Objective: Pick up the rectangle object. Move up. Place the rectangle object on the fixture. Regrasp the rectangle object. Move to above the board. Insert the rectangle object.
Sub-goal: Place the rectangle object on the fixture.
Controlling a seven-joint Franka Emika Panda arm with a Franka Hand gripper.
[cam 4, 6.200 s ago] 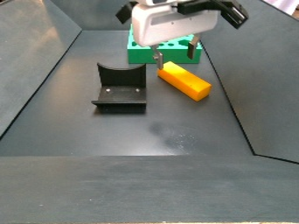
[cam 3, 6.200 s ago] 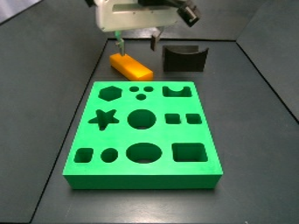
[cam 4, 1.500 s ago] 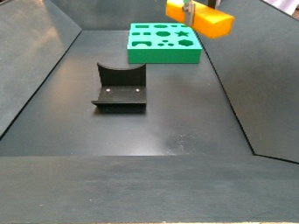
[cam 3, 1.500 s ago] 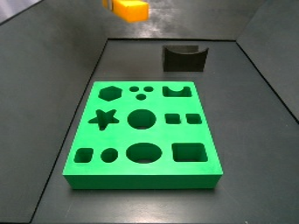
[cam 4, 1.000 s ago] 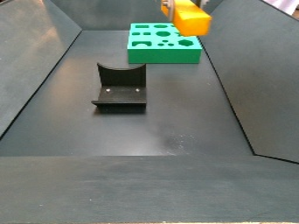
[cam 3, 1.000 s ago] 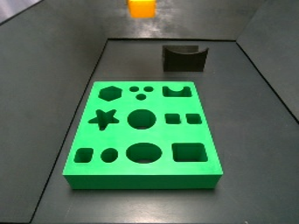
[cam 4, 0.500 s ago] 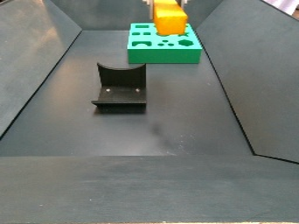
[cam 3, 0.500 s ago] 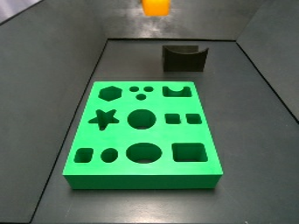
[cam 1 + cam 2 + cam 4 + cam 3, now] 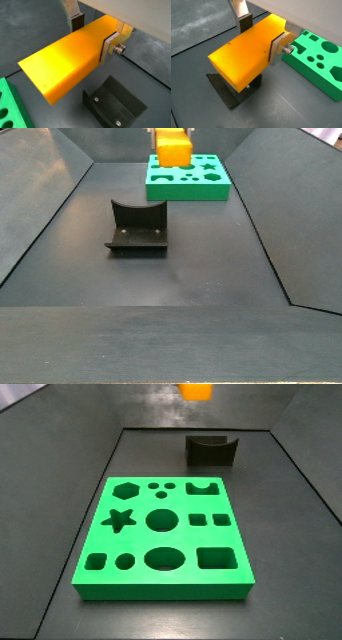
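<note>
My gripper is shut on the orange-yellow rectangle object, its silver fingers pressing the block's two long sides. The block hangs high in the air at the top edge of both side views; the gripper body is out of frame there. The dark fixture stands on the floor, below the block in both wrist views. The green board lies flat on the floor.
Grey sloping walls enclose the dark floor. The board takes up the middle of the floor in a side view, with the fixture a short way beyond its far edge.
The block has risen off the floor, where it lay beside the fixture, and over the last second it has shifted sideways through the air towards the fixture.
</note>
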